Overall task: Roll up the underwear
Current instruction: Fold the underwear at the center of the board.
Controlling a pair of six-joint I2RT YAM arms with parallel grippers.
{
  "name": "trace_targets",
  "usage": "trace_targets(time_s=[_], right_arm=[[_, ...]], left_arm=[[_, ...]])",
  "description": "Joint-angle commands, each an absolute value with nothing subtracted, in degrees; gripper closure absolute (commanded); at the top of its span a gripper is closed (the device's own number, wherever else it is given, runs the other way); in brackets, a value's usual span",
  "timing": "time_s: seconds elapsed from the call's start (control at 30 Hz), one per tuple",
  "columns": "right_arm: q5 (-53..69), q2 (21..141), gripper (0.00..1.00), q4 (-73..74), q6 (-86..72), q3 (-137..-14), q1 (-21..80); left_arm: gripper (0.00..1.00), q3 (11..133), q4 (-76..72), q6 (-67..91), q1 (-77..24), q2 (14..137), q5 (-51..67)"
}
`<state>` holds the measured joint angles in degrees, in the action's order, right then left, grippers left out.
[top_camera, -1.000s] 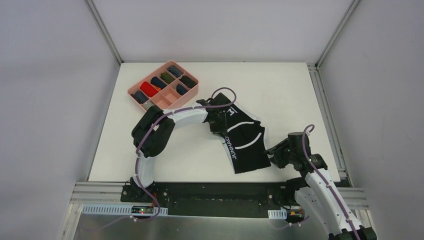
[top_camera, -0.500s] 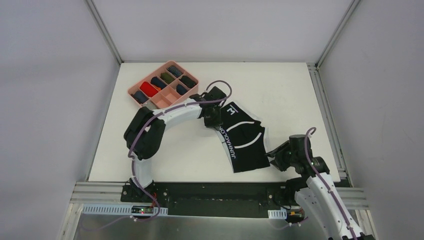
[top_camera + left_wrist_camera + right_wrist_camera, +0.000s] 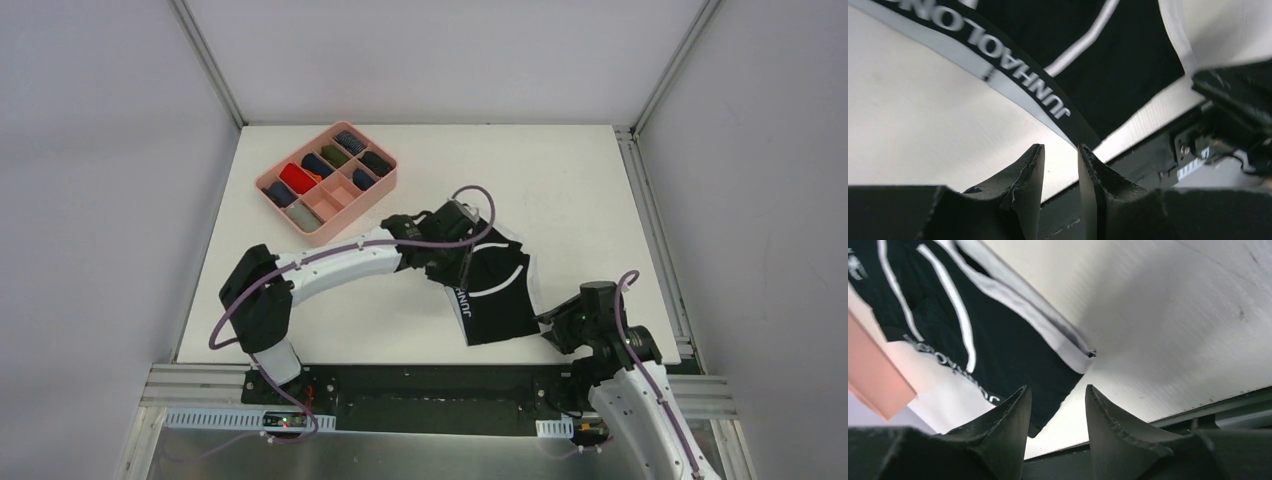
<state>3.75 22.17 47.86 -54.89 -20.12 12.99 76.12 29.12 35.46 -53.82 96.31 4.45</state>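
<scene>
The black underwear [image 3: 497, 297] lies flat on the surface [image 3: 580, 190], with its waistband running near to far along its left edge. The left tool [image 3: 1060, 148], narrowly parted and empty, is nearest, just beside that waistband. The right tool [image 3: 1058, 388], parted wider and empty, seems just off the near right corner.

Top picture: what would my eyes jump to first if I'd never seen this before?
Probably the black underwear with white stripes and lettering, lying on the white table a little right of the middle, toward the near edge. Next comes the pink tray farther back on the left. Its little boxes hold rolled cloth, most of it dark, plus one bright red roll.
</scene>
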Motion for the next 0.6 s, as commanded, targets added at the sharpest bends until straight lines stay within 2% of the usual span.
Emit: trace_targets(time_s=[0.0, 0.13, 0.3, 0.57], right_arm=[[1.39, 30.26, 0.53, 45.96, -57.58, -20.66, 12.99], [0.58, 32.97, 0.53, 44.03, -58.99, -20.57, 12.92], [0.78, 32.89, 0.52, 42.15, -59.81, -19.35, 12.93], [1.19, 29.52, 0.51, 41.82, -60.32, -18.64, 12.91]], left_arm=[[0.68, 76.22, 29.14, 30.03, -60.43, 97.37, 3.13], [0.74, 76.43, 28.45, 28.71, -63.97, 99.42, 2.79], [0.72, 76.23, 25.6, 28.82, -66.07, 103.21, 6.56], [0.79, 74.01, 17.85, 30.59, -62.74, 111.83, 6.59]])
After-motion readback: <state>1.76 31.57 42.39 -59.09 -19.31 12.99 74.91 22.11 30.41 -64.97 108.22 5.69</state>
